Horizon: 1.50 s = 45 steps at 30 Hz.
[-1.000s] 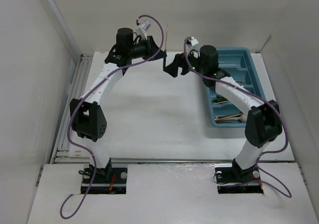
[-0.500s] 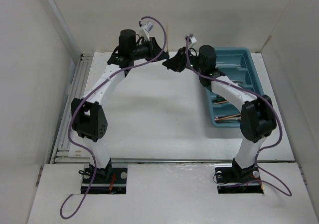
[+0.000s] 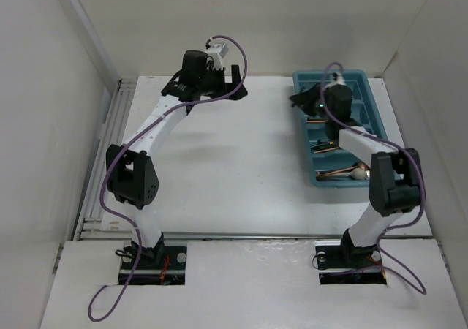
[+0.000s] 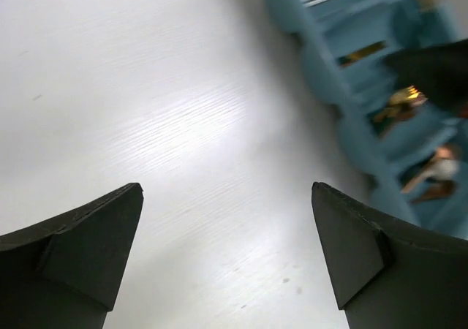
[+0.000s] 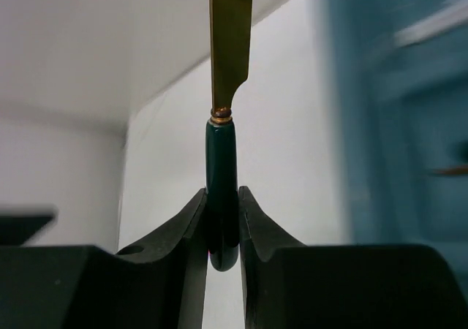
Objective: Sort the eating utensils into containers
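Where the right end effector (image 5: pixel 221 203) clamps shut, green knife (image 5: pixel 221 153) handle, blade protruding beyond.

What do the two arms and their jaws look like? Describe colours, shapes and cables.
Both the left arm and right arm have white links with bulky black joint housings. A purple cable loops along each. The jaws are matte black, wedge-shaped, with no markings visible.
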Each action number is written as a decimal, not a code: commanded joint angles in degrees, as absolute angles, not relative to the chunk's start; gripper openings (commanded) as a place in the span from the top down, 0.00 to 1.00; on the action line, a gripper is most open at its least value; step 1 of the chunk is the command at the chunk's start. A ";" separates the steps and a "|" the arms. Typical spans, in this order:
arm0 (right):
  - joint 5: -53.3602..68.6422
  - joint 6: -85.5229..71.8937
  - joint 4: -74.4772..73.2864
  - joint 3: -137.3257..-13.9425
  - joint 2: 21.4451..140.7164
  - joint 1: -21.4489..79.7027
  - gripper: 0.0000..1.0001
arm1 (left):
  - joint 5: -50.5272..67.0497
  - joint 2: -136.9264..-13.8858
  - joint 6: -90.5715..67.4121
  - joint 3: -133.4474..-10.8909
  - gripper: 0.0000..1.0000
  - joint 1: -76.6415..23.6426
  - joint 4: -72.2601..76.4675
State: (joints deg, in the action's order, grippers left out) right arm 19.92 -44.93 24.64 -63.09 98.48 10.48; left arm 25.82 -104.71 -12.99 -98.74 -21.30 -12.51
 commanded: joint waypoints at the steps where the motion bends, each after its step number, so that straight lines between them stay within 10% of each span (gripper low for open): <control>1: -5.15 -54.40 12.47 -62.67 87.90 5.54 1.00 | 8.63 -101.60 -5.72 -100.47 0.00 -21.27 -20.65; 18: 0.09 -65.12 4.57 -71.54 100.63 -4.75 0.88 | 5.46 -100.02 -4.31 -96.15 0.00 -21.27 -22.59; 22: 0.18 -63.29 4.05 -72.24 100.63 -4.75 0.43 | 5.45 -100.02 -4.31 -95.63 0.00 -21.27 -22.59; 27: 4.65 -53.39 2.29 -78.04 100.03 -4.14 0.19 | 5.45 -100.02 -4.31 -95.62 0.00 -21.27 -22.59; 32: 3.08 -35.63 -4.99 -87.34 96.07 -3.52 0.16 | 3.70 -100.02 -3.78 -96.67 0.00 -21.27 -23.28; 33: 3.77 -31.85 -5.01 -88.06 94.50 -4.12 0.00 | 2.91 -99.50 -3.78 -96.68 0.00 -21.27 -23.81; 45: -24.41 5.87 -35.68 -92.56 75.34 -16.44 0.00 | -14.94 -95.28 -4.66 -95.27 0.00 -13.98 -28.21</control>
State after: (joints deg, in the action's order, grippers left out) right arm -11.25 -5.39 -27.86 -92.47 82.21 -17.85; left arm -9.80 -100.12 -4.34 -95.98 -15.73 -26.94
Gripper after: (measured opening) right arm 0.998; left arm 0.997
